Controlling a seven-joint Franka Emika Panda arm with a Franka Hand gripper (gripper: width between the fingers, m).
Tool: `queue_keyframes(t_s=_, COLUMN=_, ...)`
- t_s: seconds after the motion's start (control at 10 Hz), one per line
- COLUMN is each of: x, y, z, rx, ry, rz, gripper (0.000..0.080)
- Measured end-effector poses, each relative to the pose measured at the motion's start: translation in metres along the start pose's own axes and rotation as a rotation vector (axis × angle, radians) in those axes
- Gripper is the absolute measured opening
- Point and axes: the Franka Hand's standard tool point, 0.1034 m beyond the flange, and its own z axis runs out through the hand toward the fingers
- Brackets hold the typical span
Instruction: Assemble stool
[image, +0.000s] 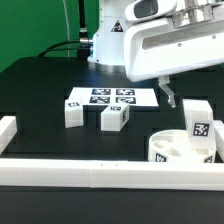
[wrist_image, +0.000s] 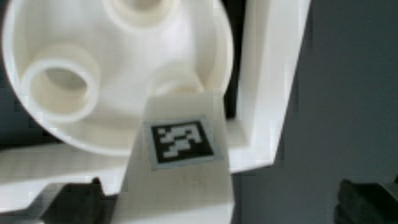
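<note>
Hovering over seat (image: 172, 150) at exterior view's right, gripper (wrist_image: 221, 200) spread wide, holding nothing — one leg block (wrist_image: 178, 150) upright on seat, betw. fingers, untouched; two loose leg blocks (image: 113, 117) by marker board (image: 100, 96).

Round white seat (image: 170, 150), tagged leg (image: 198, 122) upright in it, two loose legs (image: 75, 110) (image: 115, 117)

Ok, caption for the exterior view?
Open gripper above the upright leg block at the stool seat; two leg blocks by the marker board.

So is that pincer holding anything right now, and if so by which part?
Nothing is held. The pincer is open, its fingers clear of the leg block seen between them.
</note>
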Motion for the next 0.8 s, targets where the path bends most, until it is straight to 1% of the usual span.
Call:
queue_keyframes(t_s=0.1, x=0.006, y=-0.003, z=-0.003, rx=-0.007, ry=-0.009, rz=-0.037, gripper=0.0649)
queue_keyframes(t_s=0.2, x=-0.001, y=-0.005, z=-0.002, rx=0.002, ry=-0.082, rz=-0.038, gripper=0.0649)
queue_keyframes(t_s=0.3, x=0.001, y=-0.006, z=-0.003, rx=0.008, ry=-0.110, rz=-0.037, gripper=0.0649)
queue_keyframes(t_s=0.4, x=0.004, y=-0.006, z=-0.003, rx=0.005, ry=-0.087, rz=-0.038, gripper=0.0649)
queue_keyframes(t_s=0.5, x=0.003, y=-0.005, z=-0.002, rx=0.006, ry=-0.089, rz=-0.072, gripper=0.0649)
queue_keyframes(t_s=0.7, x=0.005, y=0.003, z=-0.004, rx=0.000, ry=-0.084, rz=-0.207, gripper=0.0649)
queue_keyframes(t_s=0.8, x=0.006, y=0.008, z=-0.004, rx=-0.010, ry=-0.085, rz=-0.346, gripper=0.0649)
